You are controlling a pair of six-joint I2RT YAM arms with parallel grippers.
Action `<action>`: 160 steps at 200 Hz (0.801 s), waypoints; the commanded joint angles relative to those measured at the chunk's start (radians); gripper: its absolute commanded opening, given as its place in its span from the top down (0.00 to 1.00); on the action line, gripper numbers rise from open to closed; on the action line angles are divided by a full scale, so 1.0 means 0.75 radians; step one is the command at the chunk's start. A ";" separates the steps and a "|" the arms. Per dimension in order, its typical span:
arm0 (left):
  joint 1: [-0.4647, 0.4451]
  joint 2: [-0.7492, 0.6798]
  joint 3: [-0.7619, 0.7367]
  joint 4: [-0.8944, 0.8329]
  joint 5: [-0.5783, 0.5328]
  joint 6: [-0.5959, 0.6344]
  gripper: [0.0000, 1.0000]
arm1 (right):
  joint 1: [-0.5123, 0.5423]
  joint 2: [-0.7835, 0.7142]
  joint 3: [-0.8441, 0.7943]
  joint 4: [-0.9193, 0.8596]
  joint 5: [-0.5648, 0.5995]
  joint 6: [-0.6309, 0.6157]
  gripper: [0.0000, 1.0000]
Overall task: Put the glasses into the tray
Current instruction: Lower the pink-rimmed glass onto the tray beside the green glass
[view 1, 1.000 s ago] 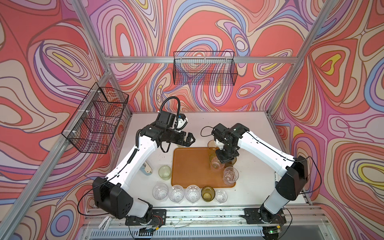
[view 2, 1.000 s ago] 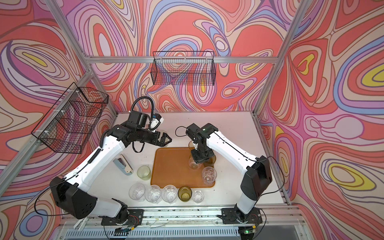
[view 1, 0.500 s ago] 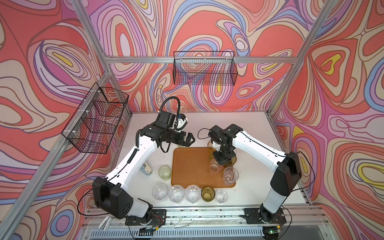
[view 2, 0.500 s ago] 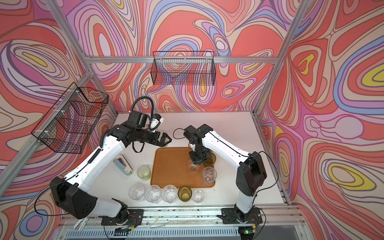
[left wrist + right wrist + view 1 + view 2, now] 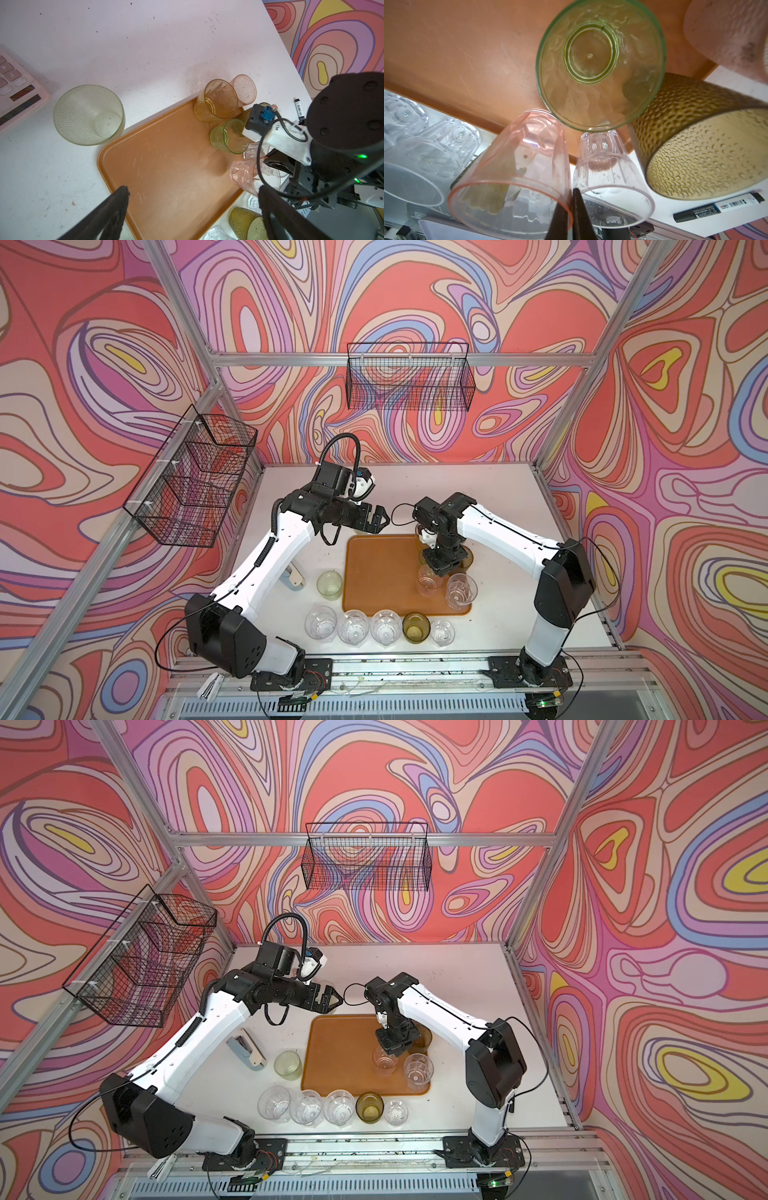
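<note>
The flat orange-brown rectangular tray (image 5: pixel 382 572) lies at the centre of the white worktop (image 5: pixel 490 489) in both top views. The right end effector (image 5: pixel 572 199) grips the rim of a pink faceted see-through tumbler (image 5: pixel 517 166) with its jaws pinched narrow on the wall; this tumbler sits over the tray's right part in a top view (image 5: pixel 428 580). Just beside it stands a clear faceted tumbler (image 5: pixel 459 591) near the tray's lower right corner. A green faceted tumbler (image 5: pixel 226 136) and an amber tumbler (image 5: pixel 216 99) stand on the tray. The left end effector (image 5: pixel 380 519) hovers above the tray's upper left corner, jaws wide and empty. Below the tray's lower edge, a row of clear tumblers (image 5: pixel 353 626) and an olive one (image 5: pixel 414 626) stands on the worktop; a pale green dimpled tumbler (image 5: pixel 330 584) stands left of the tray.
</note>
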 commanded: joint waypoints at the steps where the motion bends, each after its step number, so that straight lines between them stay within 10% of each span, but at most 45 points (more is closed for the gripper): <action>1: -0.004 -0.004 0.040 -0.040 -0.010 0.016 0.00 | 0.011 0.010 -0.024 -0.001 -0.014 -0.012 1.00; 160: -0.004 0.008 0.040 -0.043 -0.014 0.020 0.00 | 0.011 0.097 -0.032 0.013 0.081 -0.024 1.00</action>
